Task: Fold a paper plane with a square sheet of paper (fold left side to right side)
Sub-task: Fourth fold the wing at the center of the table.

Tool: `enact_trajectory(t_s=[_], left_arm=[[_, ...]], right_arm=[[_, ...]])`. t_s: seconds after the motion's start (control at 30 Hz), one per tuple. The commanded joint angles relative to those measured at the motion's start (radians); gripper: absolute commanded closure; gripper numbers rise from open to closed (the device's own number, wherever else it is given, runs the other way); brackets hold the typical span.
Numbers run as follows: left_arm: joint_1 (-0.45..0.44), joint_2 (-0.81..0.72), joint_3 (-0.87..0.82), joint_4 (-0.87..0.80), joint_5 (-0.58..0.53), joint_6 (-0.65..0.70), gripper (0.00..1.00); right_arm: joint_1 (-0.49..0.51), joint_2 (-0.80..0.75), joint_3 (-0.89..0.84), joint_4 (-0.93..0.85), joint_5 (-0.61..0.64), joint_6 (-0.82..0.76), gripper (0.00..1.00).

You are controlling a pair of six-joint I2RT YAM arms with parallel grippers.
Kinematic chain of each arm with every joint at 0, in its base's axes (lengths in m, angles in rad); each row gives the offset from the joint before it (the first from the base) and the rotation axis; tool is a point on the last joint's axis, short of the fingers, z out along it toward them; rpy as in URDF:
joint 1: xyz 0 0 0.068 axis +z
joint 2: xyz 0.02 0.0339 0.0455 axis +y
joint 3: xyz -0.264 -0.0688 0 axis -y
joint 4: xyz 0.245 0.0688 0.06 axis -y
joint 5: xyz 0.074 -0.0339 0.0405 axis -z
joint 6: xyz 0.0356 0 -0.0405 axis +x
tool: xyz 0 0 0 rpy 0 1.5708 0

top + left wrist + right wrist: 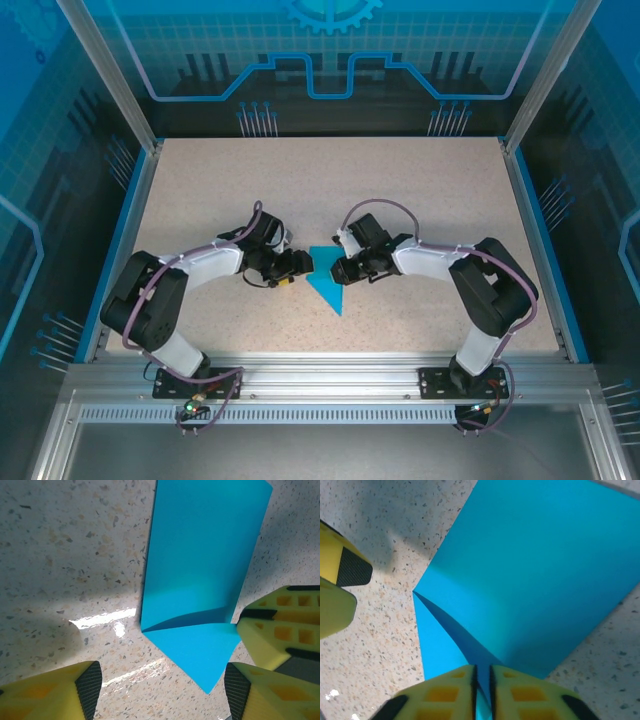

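One teal sheet of paper, partly folded to a point, is shown lying at the centre of the speckled worktop, its raised flap pinched by the closed right claw, its tip framed between the fingers of the wide-open left claw.

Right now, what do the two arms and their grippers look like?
Both the left arm and right arm have white and black links with purple cables looping along them. The left gripper and right gripper have yellow fingers with black ribbed pads.
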Motion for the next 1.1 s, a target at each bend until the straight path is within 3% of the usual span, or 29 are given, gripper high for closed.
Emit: enact_trajectory(t_s=[0.0,0.1,0.43,0.67,0.73,0.87,1.07], left_arm=[[-0.002,0.021,0.003,0.015,0.045,-0.016,0.3],[-0.005,0.032,0.005,0.025,0.061,-0.022,0.29],[-0.036,0.087,0.038,0.052,0.095,-0.037,0.28],[-0.054,0.119,0.062,0.096,0.115,-0.06,0.42],[-0.058,0.119,0.066,0.113,0.122,-0.07,0.48],[-0.065,0.109,0.084,0.116,0.127,-0.073,0.59],[-0.065,0.084,0.09,0.099,0.119,-0.071,0.66]], right_arm=[[-0.016,-0.031,-0.007,-0.028,-0.017,-0.012,0.94],[-0.021,-0.042,-0.011,-0.038,-0.001,-0.014,0.99],[-0.029,-0.047,-0.019,-0.046,0.013,-0.011,0.99],[-0.03,-0.045,-0.028,-0.035,0.007,-0.008,0.98],[-0.029,-0.049,-0.028,-0.035,0.012,-0.008,0.96],[-0.029,-0.098,-0.033,-0.045,0.064,-0.001,0.79],[-0.026,-0.218,-0.089,-0.078,0.107,0.014,0.64]])
